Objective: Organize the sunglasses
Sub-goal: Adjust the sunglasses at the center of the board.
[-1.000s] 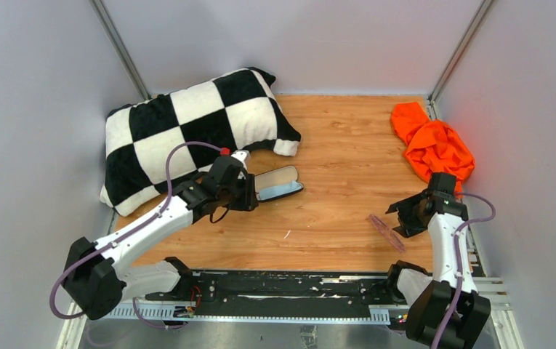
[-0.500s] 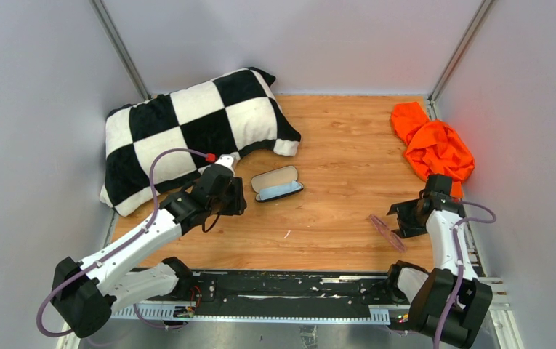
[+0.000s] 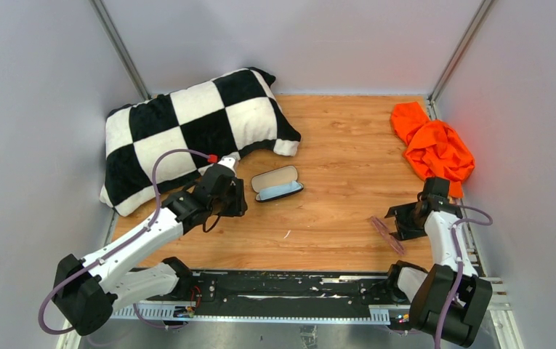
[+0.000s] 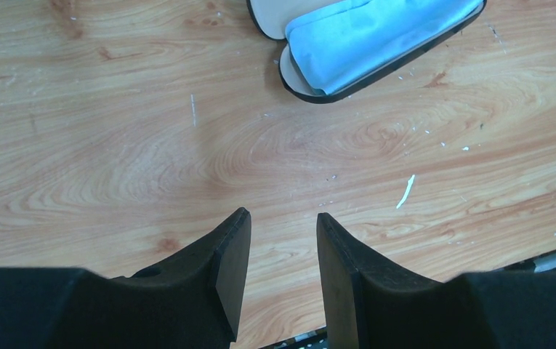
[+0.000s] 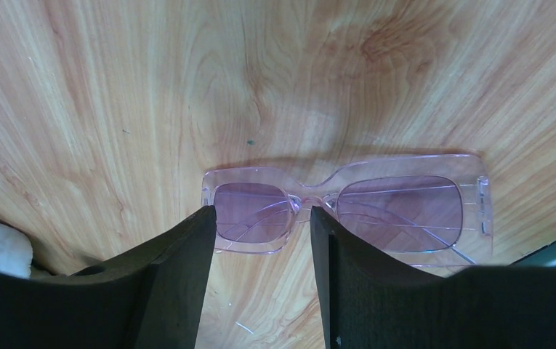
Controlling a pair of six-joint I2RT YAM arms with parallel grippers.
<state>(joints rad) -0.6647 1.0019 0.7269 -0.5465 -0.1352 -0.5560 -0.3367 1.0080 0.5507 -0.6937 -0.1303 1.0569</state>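
The sunglasses [image 3: 386, 233] [image 5: 347, 211], translucent pink and folded, lie flat on the wood table at the near right. My right gripper [image 3: 400, 222] [image 5: 262, 211] is open just right of them, and in the right wrist view its fingertips frame one lens without gripping it. The black case [image 3: 278, 183] [image 4: 362, 43] lies open at mid-table with a light blue cloth [image 4: 376, 33] inside it. My left gripper [image 3: 237, 200] [image 4: 282, 214] is open and empty over bare wood, a little to the near left of the case.
A black-and-white checkered pillow [image 3: 195, 134] fills the far left. An orange cloth [image 3: 434, 145] lies bunched at the far right, behind the right arm. A small white scrap [image 3: 287, 234] lies on the wood between the arms. Grey walls close in three sides.
My left gripper has drawn back from the case toward the near left. My right gripper has edged nearer to the sunglasses. The case and sunglasses have not moved.
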